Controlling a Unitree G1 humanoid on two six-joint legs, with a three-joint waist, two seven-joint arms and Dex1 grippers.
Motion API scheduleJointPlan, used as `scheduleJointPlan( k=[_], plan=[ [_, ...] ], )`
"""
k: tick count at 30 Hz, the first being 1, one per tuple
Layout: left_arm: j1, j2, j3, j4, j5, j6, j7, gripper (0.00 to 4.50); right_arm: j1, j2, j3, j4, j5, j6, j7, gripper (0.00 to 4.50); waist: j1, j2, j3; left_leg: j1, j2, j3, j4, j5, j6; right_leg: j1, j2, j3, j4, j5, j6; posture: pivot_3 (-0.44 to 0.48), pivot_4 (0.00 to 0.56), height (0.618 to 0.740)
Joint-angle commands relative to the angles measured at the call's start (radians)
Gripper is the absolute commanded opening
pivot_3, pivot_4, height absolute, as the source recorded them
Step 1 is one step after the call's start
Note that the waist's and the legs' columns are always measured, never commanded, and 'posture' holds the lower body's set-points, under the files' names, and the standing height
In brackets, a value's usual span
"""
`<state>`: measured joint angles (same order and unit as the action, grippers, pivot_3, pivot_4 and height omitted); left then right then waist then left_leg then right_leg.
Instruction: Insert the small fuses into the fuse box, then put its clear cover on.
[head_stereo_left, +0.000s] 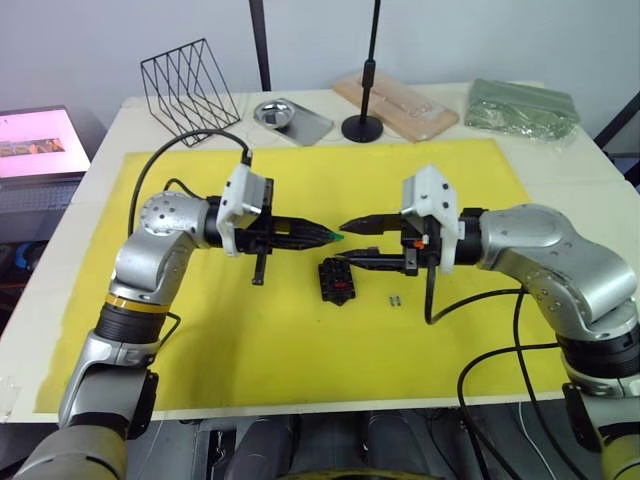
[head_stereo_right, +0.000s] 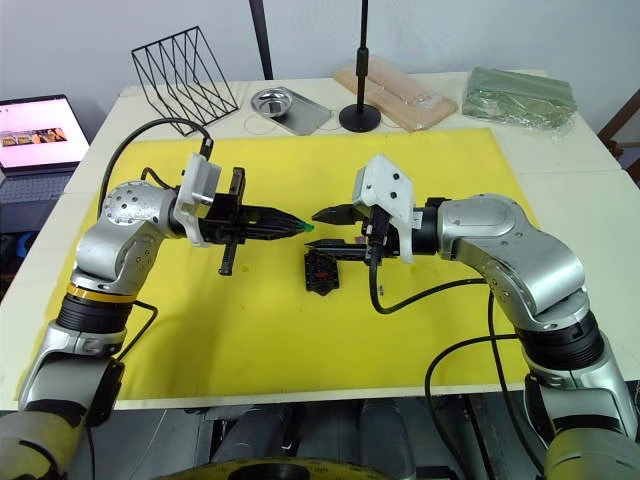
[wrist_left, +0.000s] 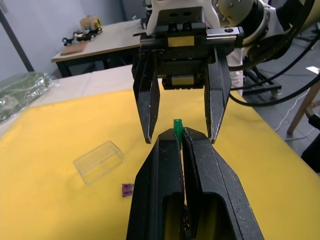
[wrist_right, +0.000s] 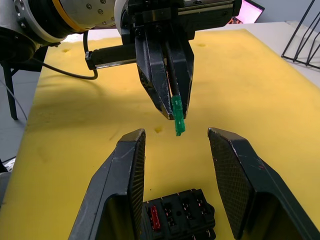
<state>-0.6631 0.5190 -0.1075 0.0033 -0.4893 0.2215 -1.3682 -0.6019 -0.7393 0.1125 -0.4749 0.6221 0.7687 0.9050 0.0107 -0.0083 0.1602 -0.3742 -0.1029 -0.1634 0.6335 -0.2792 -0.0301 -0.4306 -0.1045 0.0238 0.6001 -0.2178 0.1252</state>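
Note:
My left gripper is shut on a small green fuse, which sticks out past its fingertips above the yellow mat. Facing it, my right gripper is open, one finger on each side of the fuse and not touching it. Just below them the black fuse box lies on the mat with a red fuse in one slot. A greyish fuse lies to the right of the box. The left wrist view shows the clear cover on the mat, with a purple fuse beside it.
At the back of the table stand a black wire rack, a metal tray, a black stand base, clear packaging with a wooden board and a green bag. A laptop sits far left.

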Motion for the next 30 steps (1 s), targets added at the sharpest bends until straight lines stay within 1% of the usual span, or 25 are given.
scheduleJointPlan(
  k=[1,10,13,18,22,29,30],
  plan=[
    [-0.015,0.005,0.005,0.001,0.007,-0.023,-0.007,0.00,-0.027,0.002,-0.028,-0.030,0.011,-0.004,-0.004,2.03,0.000,0.000,0.000,0.000,0.000,0.000,0.000,0.000,0.000,0.000,0.000,0.000,0.000,0.000,0.000,0.000,0.150,0.740],
    [-0.025,-0.003,0.002,0.019,0.023,-0.053,-0.018,0.00,-0.016,0.009,-0.027,-0.022,0.003,-0.022,0.000,2.03,0.000,0.000,0.000,0.000,0.000,0.000,0.000,0.000,0.000,0.000,0.000,0.000,0.001,0.000,0.000,0.000,0.150,0.740],
    [-0.024,-0.006,0.003,0.017,0.020,-0.049,-0.019,0.00,-0.011,0.009,-0.028,-0.020,0.003,-0.031,0.005,1.56,0.000,0.000,0.000,0.000,0.000,0.000,0.001,0.000,0.000,0.000,0.000,0.000,0.001,0.000,0.000,0.000,0.150,0.740],
    [-0.019,-0.012,0.005,0.011,0.014,-0.042,-0.014,0.00,0.014,0.004,-0.024,-0.010,-0.013,-0.060,0.017,0.04,0.000,0.000,0.000,0.000,0.000,0.000,0.001,0.000,0.000,0.000,0.000,0.000,0.002,0.000,0.000,0.000,0.150,0.740],
    [-0.013,-0.008,0.001,0.010,0.019,-0.054,-0.030,0.00,0.016,0.003,-0.026,-0.008,-0.012,-0.063,0.019,0.04,-0.002,0.000,0.000,0.000,0.000,0.000,0.002,0.000,0.000,0.000,0.001,0.000,0.002,0.001,0.000,0.000,0.150,0.740],
    [0.004,0.001,0.000,0.023,0.036,-0.070,-0.032,0.00,-0.021,-0.011,-0.037,-0.009,0.004,-0.031,0.025,0.04,-0.001,0.000,0.000,0.000,0.000,0.000,0.005,0.000,0.000,0.001,0.001,0.000,0.004,0.001,0.000,0.000,0.150,0.740],
    [0.011,0.006,0.001,0.027,0.041,-0.072,-0.032,0.25,-0.029,-0.017,-0.038,-0.011,0.007,-0.021,0.029,0.01,-0.001,0.000,0.000,0.000,0.000,0.000,0.005,0.000,0.000,0.001,0.001,0.000,0.004,0.001,0.000,0.000,0.150,0.740]
  ],
)
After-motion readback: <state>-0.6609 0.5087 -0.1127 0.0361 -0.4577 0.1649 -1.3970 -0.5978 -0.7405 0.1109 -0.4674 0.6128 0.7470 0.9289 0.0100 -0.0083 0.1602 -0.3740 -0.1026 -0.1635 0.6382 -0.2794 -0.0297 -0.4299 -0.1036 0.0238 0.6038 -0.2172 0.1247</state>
